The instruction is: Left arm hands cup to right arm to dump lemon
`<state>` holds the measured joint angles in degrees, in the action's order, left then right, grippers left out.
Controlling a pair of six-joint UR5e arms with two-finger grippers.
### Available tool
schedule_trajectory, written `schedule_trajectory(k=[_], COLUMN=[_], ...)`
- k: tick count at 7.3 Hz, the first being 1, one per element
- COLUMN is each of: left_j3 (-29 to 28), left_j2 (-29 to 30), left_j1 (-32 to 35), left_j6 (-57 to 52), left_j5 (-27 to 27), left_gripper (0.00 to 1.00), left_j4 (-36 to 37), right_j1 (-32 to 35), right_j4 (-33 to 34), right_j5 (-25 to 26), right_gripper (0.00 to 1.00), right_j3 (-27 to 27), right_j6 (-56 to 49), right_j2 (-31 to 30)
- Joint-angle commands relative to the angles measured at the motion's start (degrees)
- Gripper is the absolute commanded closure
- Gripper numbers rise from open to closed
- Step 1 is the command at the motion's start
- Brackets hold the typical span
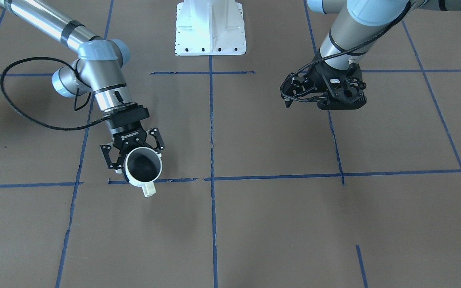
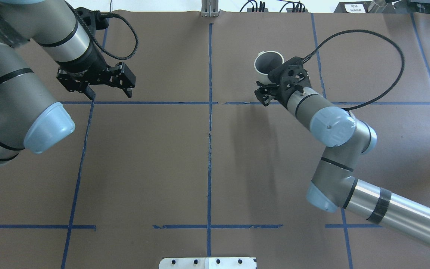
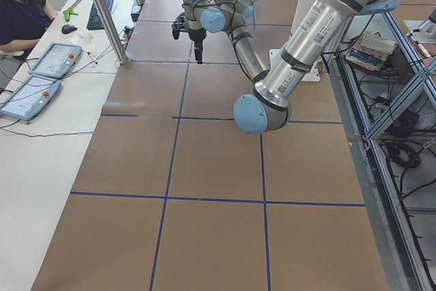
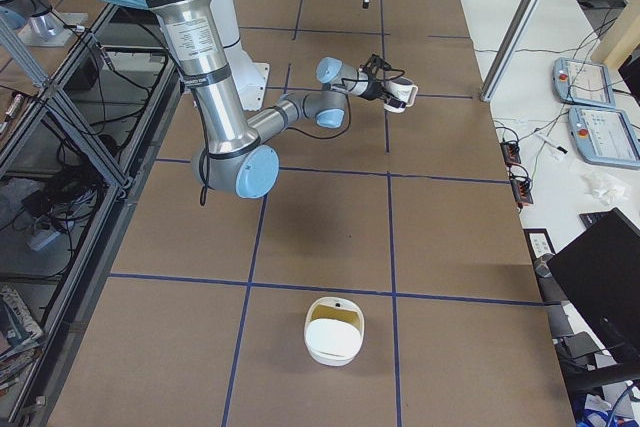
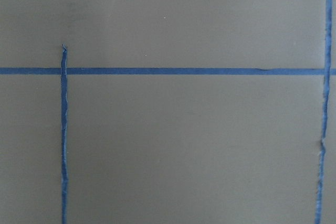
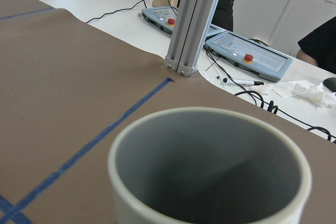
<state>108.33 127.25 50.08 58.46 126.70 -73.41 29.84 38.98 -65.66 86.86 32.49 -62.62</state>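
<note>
The white cup [image 1: 143,167] is held in my right gripper [image 1: 133,154], whose fingers are shut on its sides. The cup is tilted with its mouth away from the robot and its handle [image 1: 149,190] pointing down toward the table. It also shows in the overhead view [image 2: 268,61] and the exterior right view [image 4: 400,93]. The right wrist view looks into its grey inside [image 6: 210,171], and no lemon shows there or in any other view. My left gripper [image 2: 109,91] is open and empty, far from the cup on the other side of the table [image 1: 322,100].
A white container [image 4: 333,330] with a pale yellowish inside stands on the table at the robot's right end. The robot's white base plate [image 1: 210,28] sits at the table's middle edge. Blue tape lines [image 5: 157,71] cross the brown table. Operator tablets [image 6: 247,59] lie beyond a metal post.
</note>
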Motion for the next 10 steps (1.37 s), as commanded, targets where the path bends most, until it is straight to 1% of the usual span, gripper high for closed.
schedule_trajectory(k=[1, 2, 3, 4, 5, 6, 8, 10], left_j3=[-3.36, -7.74, -10.74, -12.07, -13.39, -15.41, -16.22, -16.13], left_j2=[4.49, 6.5, 8.0, 8.8, 9.59, 10.29, 10.3, 10.39], left_j1=[-0.07, -0.24, -0.68, -1.38, -1.56, -3.13, -5.68, -6.22], left_j6=[8.82, 13.83, 19.1, 20.19, 20.03, 19.68, 19.33, 19.33], left_j5=[1.43, 1.44, 1.53, 1.44, 1.44, 1.35, 1.26, 1.35], left_gripper=[0.0, 0.0, 0.0, 0.0, 0.0, 0.0, 0.0, 0.03], left_j4=[-3.21, -8.89, -12.25, -12.72, -12.73, -12.81, -12.82, -12.82], right_j1=[-6.09, -7.5, -9.26, -10.41, -11.63, -12.78, -13.05, -13.05], right_j4=[5.91, 6.19, 8.81, 10.66, 11.55, 11.65, 11.56, 11.47], right_j5=[7.88, 9.48, 11.58, 13.26, 14.84, 15.9, 16.26, 16.26], right_gripper=[0.64, 0.63, 0.62, 0.62, 0.61, 0.6, 0.59, 0.59], right_j3=[-0.03, -0.11, -0.12, -0.12, -0.03, -0.03, -0.03, -0.03], right_j6=[4.15, 4.16, 4.42, 5.47, 5.48, 5.48, 5.48, 5.48], right_j2=[5.3, 6.62, 7.85, 9.43, 10.14, 10.32, 10.5, 10.59])
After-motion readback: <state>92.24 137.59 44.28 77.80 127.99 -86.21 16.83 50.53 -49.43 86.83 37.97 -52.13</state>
